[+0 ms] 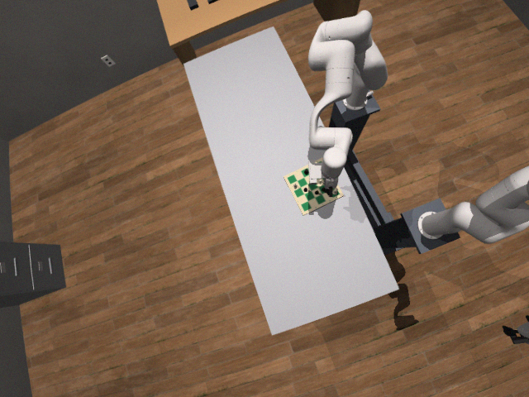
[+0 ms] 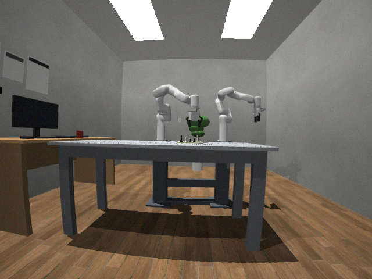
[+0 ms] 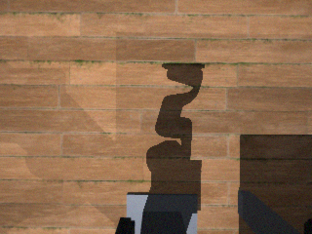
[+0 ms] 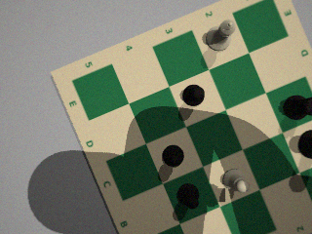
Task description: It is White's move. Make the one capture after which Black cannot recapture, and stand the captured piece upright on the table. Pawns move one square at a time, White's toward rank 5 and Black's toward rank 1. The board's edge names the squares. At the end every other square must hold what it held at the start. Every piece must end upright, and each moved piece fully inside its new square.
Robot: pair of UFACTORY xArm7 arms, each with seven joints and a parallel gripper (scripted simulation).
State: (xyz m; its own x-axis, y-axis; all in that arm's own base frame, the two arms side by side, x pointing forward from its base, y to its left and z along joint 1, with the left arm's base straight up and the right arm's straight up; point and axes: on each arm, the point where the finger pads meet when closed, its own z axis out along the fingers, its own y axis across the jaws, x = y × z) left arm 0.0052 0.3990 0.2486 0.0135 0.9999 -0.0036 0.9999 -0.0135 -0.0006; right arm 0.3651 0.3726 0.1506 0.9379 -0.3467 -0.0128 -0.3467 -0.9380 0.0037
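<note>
R. gripper, black-fingered (image 1: 325,181) (image 2: 194,122), is hovering above the green-and-cream chessboard (image 1: 303,210) (image 2: 190,142) (image 4: 63,84), its fingers standing apart; L. gripper, also black-fingered (image 1: 517,327) (image 2: 257,119) (image 3: 216,226), is hanging open over the floor, away from the table (image 1: 243,128) (image 2: 162,145) (image 4: 29,58). Edge marks are reading 5, 4, 3, 2 and E, D, C, B. Pale pcs. are standing on E2 and B3; black pcs. are occupying D3, C4, B4, C1, B1.

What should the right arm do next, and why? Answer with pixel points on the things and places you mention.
Probably line the right gripper (image 1: 323,175) (image 2: 194,125) up over the chosen black piece before lowering: its fingers are open above the board (image 1: 305,207) (image 2: 190,142) (image 4: 63,80), and black and white pieces stand on neighbouring squares, where a misaligned descent might knock them.
</note>
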